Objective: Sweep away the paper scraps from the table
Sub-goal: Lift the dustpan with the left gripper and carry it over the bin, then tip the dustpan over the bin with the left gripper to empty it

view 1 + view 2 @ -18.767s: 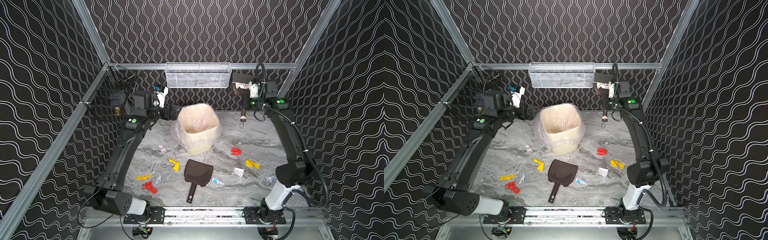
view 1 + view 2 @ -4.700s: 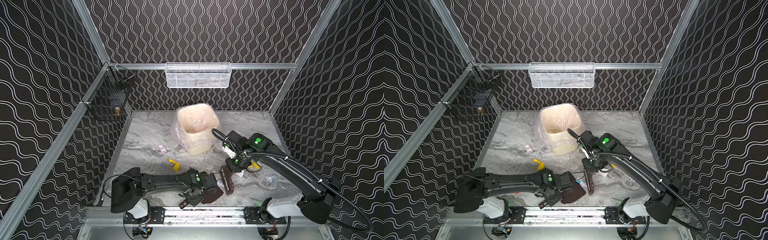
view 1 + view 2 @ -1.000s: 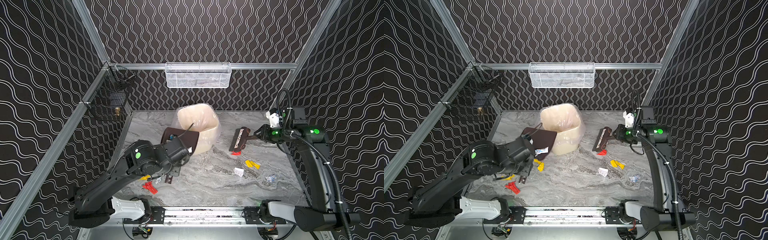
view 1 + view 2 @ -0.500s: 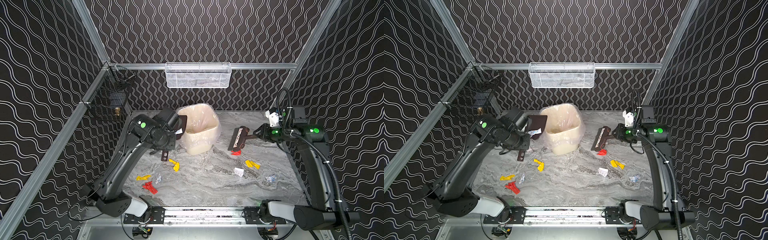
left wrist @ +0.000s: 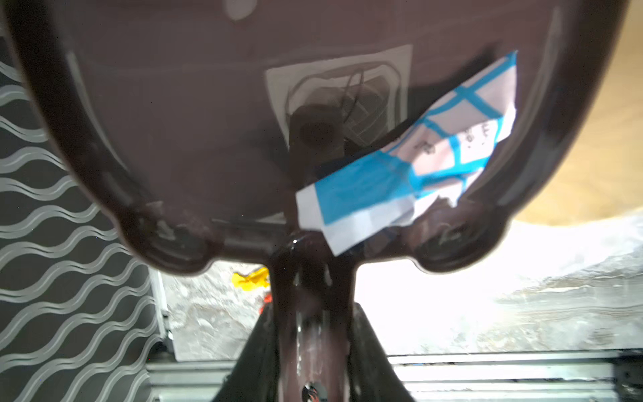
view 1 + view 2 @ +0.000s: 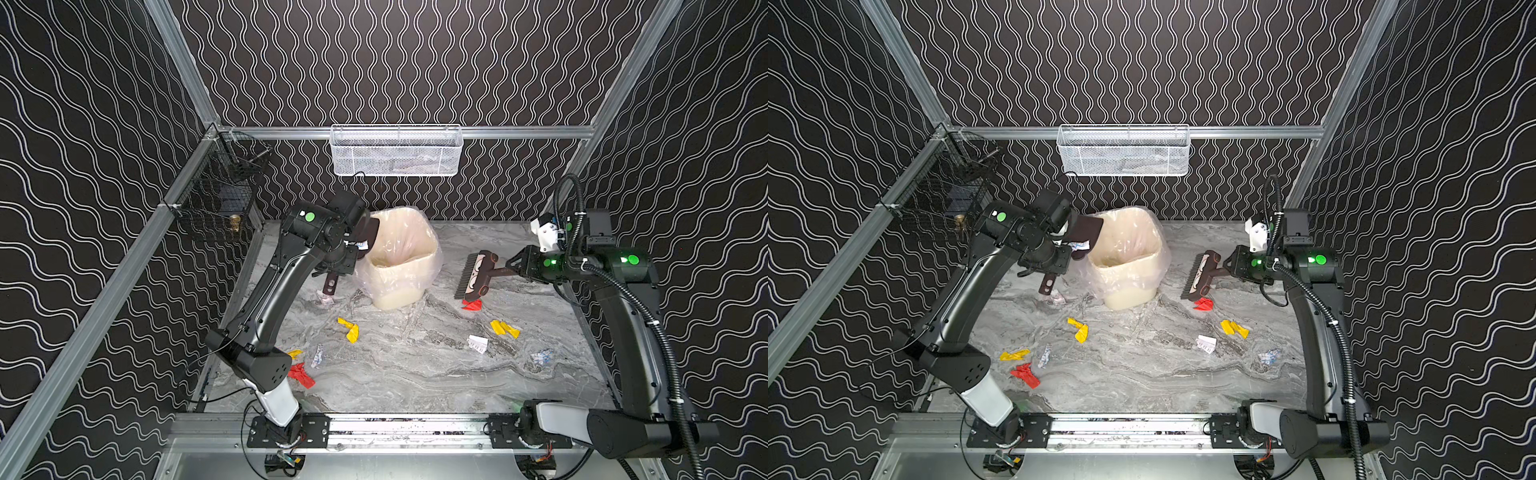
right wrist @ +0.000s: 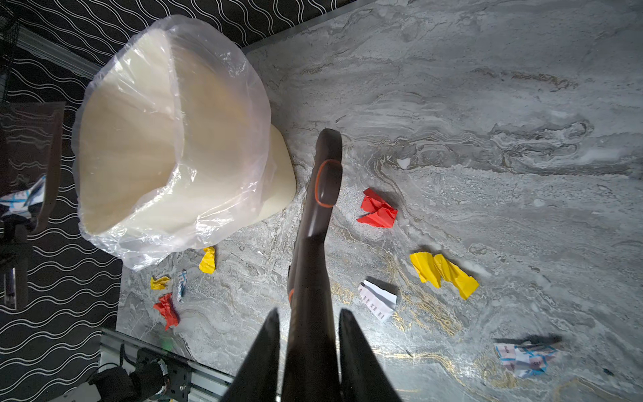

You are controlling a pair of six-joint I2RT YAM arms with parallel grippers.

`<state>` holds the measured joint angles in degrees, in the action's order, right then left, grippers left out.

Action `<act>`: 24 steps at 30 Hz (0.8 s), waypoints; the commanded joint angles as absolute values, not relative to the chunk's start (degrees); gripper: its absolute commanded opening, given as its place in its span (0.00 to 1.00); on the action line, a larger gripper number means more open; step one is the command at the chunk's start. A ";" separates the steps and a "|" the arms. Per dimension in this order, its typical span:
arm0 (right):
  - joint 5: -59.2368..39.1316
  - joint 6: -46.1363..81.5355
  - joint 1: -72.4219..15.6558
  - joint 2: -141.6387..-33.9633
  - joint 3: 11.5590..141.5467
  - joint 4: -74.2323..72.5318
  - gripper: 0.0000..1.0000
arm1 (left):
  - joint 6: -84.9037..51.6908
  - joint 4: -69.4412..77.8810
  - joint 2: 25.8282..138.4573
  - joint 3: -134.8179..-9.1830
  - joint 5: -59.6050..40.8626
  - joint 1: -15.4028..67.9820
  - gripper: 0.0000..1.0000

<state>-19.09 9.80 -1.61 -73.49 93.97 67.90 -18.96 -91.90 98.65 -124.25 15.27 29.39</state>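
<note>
Table (image 6: 415, 374): grey marble veining, aluminium rails (image 6: 415, 430), black wavy walls (image 6: 374, 62); white mesh basket (image 6: 397, 151) on far wall. Paper scraps (image 6: 349, 328) scattered near left, centre and right. One blue-marked scrap (image 5: 400, 181) lies in dustpan (image 5: 174, 121), held up at left rim of lined bin (image 6: 395, 286), far centre. Left gripper (image 5: 309, 313) clenched on dustpan handle; right gripper (image 7: 308, 320) clenched on brush (image 6: 473, 274) handle.

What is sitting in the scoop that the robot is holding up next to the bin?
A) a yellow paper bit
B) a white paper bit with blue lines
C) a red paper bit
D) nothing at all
B: the left wrist view shows a white paper bit with blue lines lying inside the brown dustpan. The red and yellow bits are down on the table.
</note>
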 commanded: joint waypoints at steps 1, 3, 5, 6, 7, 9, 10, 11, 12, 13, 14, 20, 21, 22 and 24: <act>-20.48 9.49 -1.73 -73.22 93.56 67.32 0.00 | -15.61 -96.26 99.88 -126.07 16.70 29.34 0.00; -20.54 9.49 -1.89 -73.08 93.01 67.32 0.00 | -14.28 -96.33 100.72 -126.64 16.98 29.34 0.00; -20.65 9.56 -2.07 -73.04 92.66 67.24 0.00 | -12.94 -96.33 101.19 -126.91 18.29 29.43 0.00; -20.65 9.58 -2.17 -72.95 92.51 67.24 0.00 | -12.11 -96.35 101.34 -127.12 19.21 29.38 0.00; -20.65 9.57 -2.20 -72.96 92.38 67.31 0.00 | -11.65 -96.36 101.39 -127.29 19.97 29.41 0.00; -20.48 9.49 -2.30 -72.85 92.20 67.41 0.00 | -11.04 -96.33 101.54 -128.18 21.16 29.44 0.00; -20.48 9.49 -2.33 -72.77 91.90 67.41 0.00 | -10.77 -96.37 101.73 -128.63 21.38 29.42 0.00; -20.48 9.49 -2.33 -72.69 91.65 67.43 0.00 | -10.35 -96.36 101.94 -129.05 22.00 29.52 0.00; -20.48 9.55 -2.33 -72.60 91.39 67.50 0.00 | -9.99 -96.38 102.17 -129.26 22.82 29.98 0.00; -20.48 9.49 -2.33 -72.51 91.13 67.59 0.00 | -9.65 -96.30 102.43 -129.23 23.64 30.34 0.00; -20.48 9.58 -2.37 -72.43 91.09 67.65 0.00 | -9.38 -96.38 102.73 -129.10 24.29 30.77 0.00; -20.04 9.67 -2.45 -72.16 90.98 68.46 0.00 | -8.11 -96.42 104.62 -129.97 31.31 34.55 0.00; -20.06 9.73 -2.46 -72.07 90.89 68.63 0.00 | -7.79 -96.41 105.19 -131.04 32.50 34.89 0.00; -20.04 9.76 -2.38 -71.98 90.81 68.81 0.00 | -7.37 -96.33 105.62 -132.23 33.88 35.34 0.00; -20.11 9.84 -2.44 -71.72 90.54 69.07 0.00 | -6.85 -96.33 106.52 -133.63 36.29 35.97 0.00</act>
